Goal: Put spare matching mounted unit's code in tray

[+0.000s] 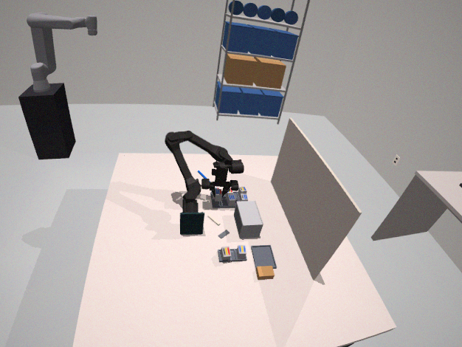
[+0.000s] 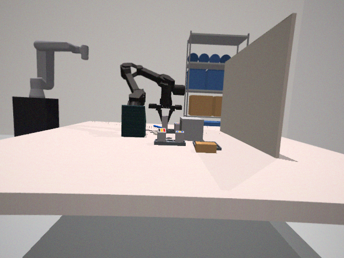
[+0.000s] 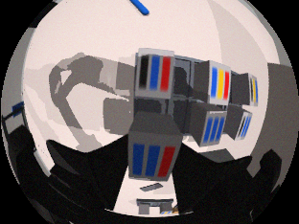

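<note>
My gripper [image 1: 221, 193] [image 2: 165, 119] [image 3: 151, 138] points straight down over the back holder of spares [image 1: 228, 201], behind the grey mounted unit [image 1: 248, 218] [image 2: 190, 128]. It is shut on a grey spare block [image 2: 165, 121] [image 3: 153, 148] whose face shows blue, blue and red stripes. Just behind it stands a spare with black, blue and red stripes [image 3: 155, 73]; beside that is one with blue, yellow and red stripes [image 3: 218, 83]. The dark tray [image 1: 263, 255] [image 2: 219, 146] lies in front of the unit, with an orange block [image 1: 265, 272] [image 2: 205, 146] at its near end.
A second holder with two spares [image 1: 232, 254] [image 2: 169, 135] sits left of the tray. A tall grey panel [image 1: 313, 194] [image 2: 255, 88] stands at the right. A dark green box [image 1: 191, 223] [image 2: 133, 121] is at the arm's base. A blue pen [image 1: 202, 174] [image 3: 133, 0] and small grey pieces [image 1: 223, 234] lie nearby.
</note>
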Controlling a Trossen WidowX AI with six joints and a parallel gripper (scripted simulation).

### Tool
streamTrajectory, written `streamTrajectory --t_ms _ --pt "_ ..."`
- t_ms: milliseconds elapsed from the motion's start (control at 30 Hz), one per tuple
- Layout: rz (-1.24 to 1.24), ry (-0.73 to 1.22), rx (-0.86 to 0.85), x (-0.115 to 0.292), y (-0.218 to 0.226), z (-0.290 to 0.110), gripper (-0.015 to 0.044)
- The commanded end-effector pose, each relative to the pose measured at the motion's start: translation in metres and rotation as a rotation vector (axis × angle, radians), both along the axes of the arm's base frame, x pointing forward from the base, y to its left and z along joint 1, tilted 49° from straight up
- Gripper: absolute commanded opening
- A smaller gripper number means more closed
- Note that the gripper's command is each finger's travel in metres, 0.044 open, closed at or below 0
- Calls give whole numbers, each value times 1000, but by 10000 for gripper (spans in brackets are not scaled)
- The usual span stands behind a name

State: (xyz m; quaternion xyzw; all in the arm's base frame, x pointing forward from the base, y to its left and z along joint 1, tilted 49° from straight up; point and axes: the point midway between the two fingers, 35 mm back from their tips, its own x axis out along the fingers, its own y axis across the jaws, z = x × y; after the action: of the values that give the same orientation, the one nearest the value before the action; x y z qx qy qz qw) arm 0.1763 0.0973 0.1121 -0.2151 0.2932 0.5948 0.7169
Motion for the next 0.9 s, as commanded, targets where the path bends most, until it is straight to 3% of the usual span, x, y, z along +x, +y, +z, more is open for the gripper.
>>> streamTrajectory --t_ms 0,867 --pt "-2 -4 6 -1 -10 11 0" --pt "-15 -30 -8 -12 -61 51 0"
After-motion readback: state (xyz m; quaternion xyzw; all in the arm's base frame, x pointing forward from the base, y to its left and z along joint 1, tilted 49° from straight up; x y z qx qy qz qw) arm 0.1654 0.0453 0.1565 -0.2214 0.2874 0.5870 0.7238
